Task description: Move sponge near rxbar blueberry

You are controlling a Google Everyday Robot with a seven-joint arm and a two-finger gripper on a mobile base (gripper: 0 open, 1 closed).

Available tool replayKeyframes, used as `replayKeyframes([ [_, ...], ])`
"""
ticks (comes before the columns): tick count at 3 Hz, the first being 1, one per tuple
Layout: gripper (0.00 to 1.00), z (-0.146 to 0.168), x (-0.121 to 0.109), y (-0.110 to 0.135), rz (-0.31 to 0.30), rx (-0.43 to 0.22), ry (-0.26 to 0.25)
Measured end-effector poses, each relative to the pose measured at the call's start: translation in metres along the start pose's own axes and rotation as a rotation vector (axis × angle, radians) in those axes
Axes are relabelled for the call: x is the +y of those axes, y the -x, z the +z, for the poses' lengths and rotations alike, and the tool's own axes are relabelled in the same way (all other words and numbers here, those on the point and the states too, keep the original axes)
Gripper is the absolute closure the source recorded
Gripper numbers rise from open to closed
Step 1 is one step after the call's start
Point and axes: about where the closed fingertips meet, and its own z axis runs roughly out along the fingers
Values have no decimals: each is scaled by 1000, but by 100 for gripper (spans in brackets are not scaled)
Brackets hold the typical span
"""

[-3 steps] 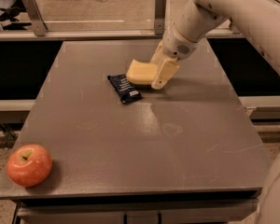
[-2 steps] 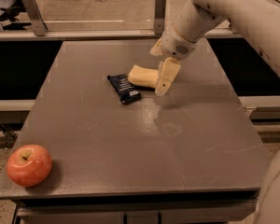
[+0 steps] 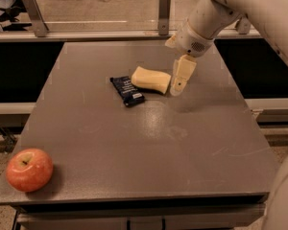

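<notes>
Camera view:

1. Counter (image 3: 182, 152): a grey, flat, square surface that fills most of the view and carries all of the loose items.
2. Sponge (image 3: 151, 80): pale yellow block with wavy sides. It lies flat on the far centre of the counter with its long axis running left to right. Nothing grips it.
3. Bar (image 3: 127, 90): dark navy wrapper with a white patch at its near end. It lies flat, angled diagonally, just beside the left end of the sponge. Whether the two touch cannot be told.
4. Claw (image 3: 176, 68): cream-coloured and released, grasping nothing. One finger (image 3: 182, 73) points down toward the counter just right of the sponge, with a narrow gap between it and the sponge's right end. The tip is close above the counter surface.
5. Arm (image 3: 216, 13): white, entering from the upper right corner and sloping down to the claw.
6. Apple (image 3: 30, 169): red, with its stem up, at the near left corner of the counter, well apart from the sponge and the bar.
7. Post (image 3: 164, 11): upright metal piece behind the far edge of the counter.
</notes>
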Motion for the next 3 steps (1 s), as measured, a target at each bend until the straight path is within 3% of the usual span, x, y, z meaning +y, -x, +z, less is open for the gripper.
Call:
replayKeyframes([
  [1, 0, -32, -3, -41, 77, 102, -76],
  [2, 0, -59, -3, -75, 125, 134, -147],
  [3, 0, -59, -3, -75, 125, 134, -147],
])
